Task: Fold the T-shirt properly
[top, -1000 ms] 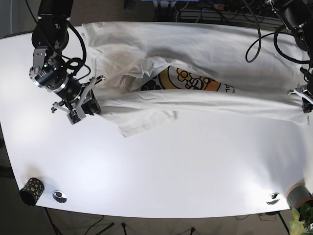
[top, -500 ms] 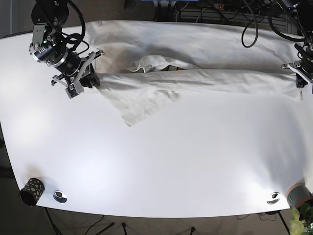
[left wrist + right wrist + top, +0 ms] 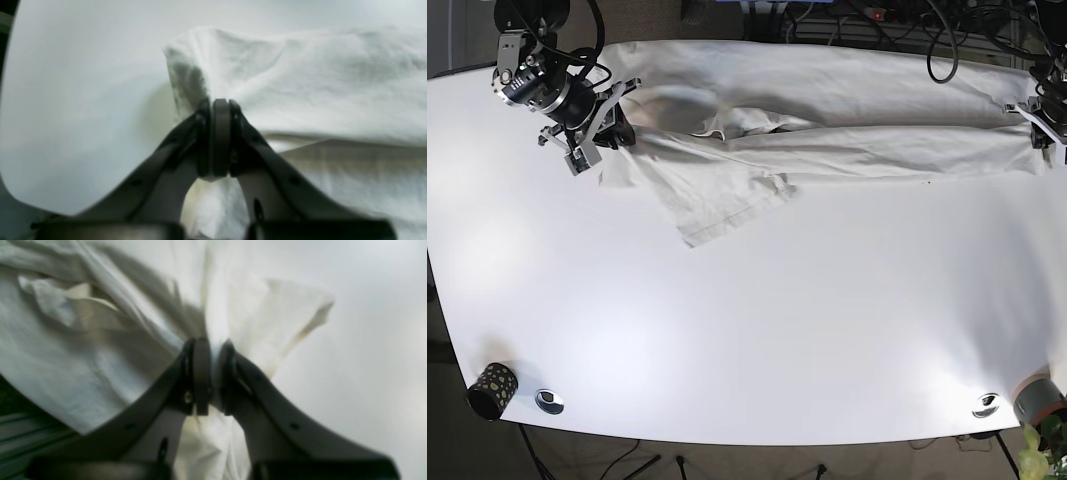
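The white T-shirt (image 3: 827, 120) lies stretched across the far part of the white table, folded lengthwise, with a sleeve (image 3: 727, 205) sticking out toward the front. My right gripper (image 3: 607, 135) is shut on the shirt's edge at the base view's left; the wrist view shows cloth (image 3: 233, 313) pinched in the right gripper (image 3: 213, 373). My left gripper (image 3: 1045, 125) is shut on the shirt's edge at the base view's far right; the wrist view shows a cloth corner (image 3: 267, 73) pinched in the left gripper (image 3: 220, 133).
A dark patterned cup (image 3: 490, 388) stands at the table's front left corner. Round metal fittings (image 3: 549, 401) (image 3: 985, 405) sit at the front edge. A grey cup and a plant (image 3: 1039, 405) are at the front right. Cables hang behind the table.
Both grippers have carried the shirt's front edge toward the far side of the table. The printed graphic is now covered and the fold lies flatter.
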Motion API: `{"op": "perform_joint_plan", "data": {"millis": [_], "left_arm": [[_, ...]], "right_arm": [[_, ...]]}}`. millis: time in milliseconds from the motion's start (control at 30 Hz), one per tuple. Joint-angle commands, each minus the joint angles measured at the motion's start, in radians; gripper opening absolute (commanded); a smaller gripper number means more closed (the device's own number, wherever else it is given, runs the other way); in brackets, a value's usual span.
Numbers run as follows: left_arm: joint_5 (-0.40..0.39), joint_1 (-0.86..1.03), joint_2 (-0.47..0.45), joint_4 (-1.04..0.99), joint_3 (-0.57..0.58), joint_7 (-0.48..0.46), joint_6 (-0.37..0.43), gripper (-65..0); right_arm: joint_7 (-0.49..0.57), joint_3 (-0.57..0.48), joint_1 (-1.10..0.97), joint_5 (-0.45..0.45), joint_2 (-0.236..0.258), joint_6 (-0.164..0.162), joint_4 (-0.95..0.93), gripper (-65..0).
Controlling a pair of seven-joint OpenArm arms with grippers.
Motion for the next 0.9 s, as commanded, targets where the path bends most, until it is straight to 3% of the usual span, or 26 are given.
{"op": "perform_joint_plan", "data": {"millis": [0, 300, 367, 500, 567, 633, 733, 867], "left_arm": [[-0.003, 0.001, -0.025, -0.004, -0.010, -0.014, 0.005, -65.0], [-0.001, 0.001, -0.037, -0.008, -0.002, -0.014, -0.004, -65.0], [-0.001, 0.001, -0.037, -0.006, -0.002, -0.014, -0.032, -62.4], [-0.001, 0.001, -0.036, -0.003, -0.002, -0.014, -0.059, -44.3], [-0.003, 0.001, -0.036, -0.003, -0.002, -0.014, -0.059, -33.6], [-0.004, 0.001, -0.034, -0.003, -0.005, -0.014, -0.059, -27.9], [-0.006, -0.002, -0.031, 0.025, -0.004, -0.014, -0.061, -27.2], [-0.006, -0.006, -0.016, 0.089, -0.001, -0.014, -0.062, -27.2]], "right_arm": [[0.020, 0.047, 0.004, -0.006, 0.012, 0.008, -0.002, -59.6], [0.020, 0.053, 0.004, -0.008, 0.013, 0.008, -0.046, -59.3], [0.020, 0.053, 0.000, -0.008, 0.013, 0.008, -0.042, -58.2], [0.020, 0.057, -0.003, 0.000, 0.012, 0.006, -0.037, -41.4], [0.020, 0.059, -0.003, 0.000, 0.012, 0.006, -0.005, -29.0], [0.019, 0.059, -0.003, 0.001, 0.003, 0.008, 0.015, -22.2], [0.019, 0.059, 0.005, 0.001, -0.022, 0.009, 0.038, -17.4], [0.014, 0.042, 0.045, 0.001, -0.031, 0.009, 0.041, -17.6]]}}
